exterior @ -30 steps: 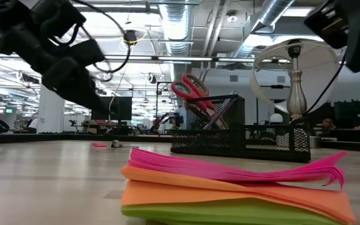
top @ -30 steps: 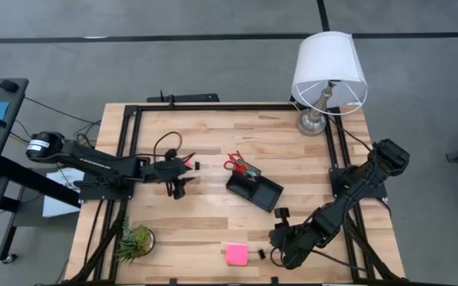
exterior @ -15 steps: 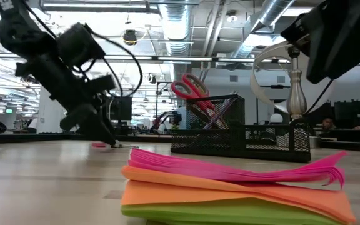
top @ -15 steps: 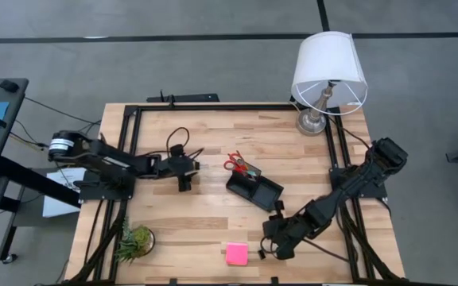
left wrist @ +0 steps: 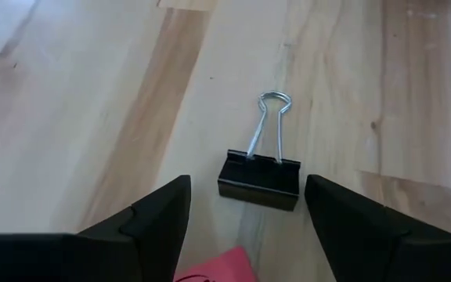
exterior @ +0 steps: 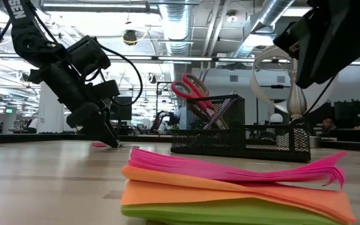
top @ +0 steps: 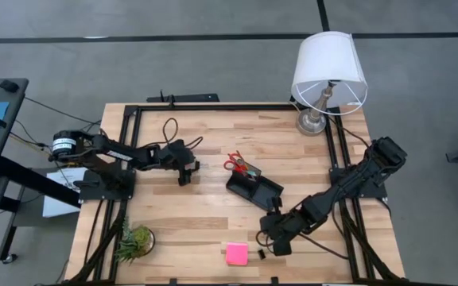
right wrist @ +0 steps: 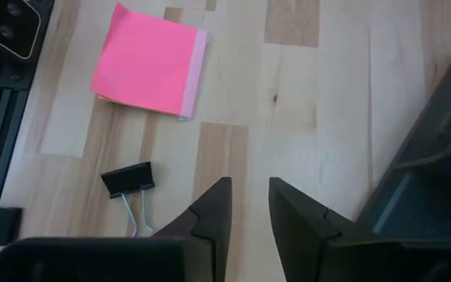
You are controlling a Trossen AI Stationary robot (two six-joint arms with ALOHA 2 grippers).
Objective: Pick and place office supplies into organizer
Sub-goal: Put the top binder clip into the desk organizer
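Your left gripper (top: 184, 168) sits low over the wood table (top: 213, 214) on its left half, fingers spread wide with nothing between them; in its wrist view a black binder clip (left wrist: 259, 175) with silver wire handles lies flat on the wood just ahead of the fingertips, apart from both, and the edge of a pink item, likely the eraser (left wrist: 214, 268), shows between the fingers. In the low view the same gripper (exterior: 108, 139) points down close to the tabletop beside a small pink object. Near the front left corner you have a small green plant (top: 134, 241). At the table's middle stands the black organizer (top: 254, 189), a mesh tray with low walls, and the red-handled scissors (top: 235, 164) stand upright in its left end. Toward the front edge lies the pink sticky-note pad (top: 236, 254), with a second binder clip (right wrist: 128, 181) just beside it on the bare wood. Your right gripper (top: 273, 241) hovers between the organizer and the pad, fingers (right wrist: 210, 211) drawn near together with a narrow gap, holding nothing. At the back right corner stands the white-shaded lamp (top: 329, 70).
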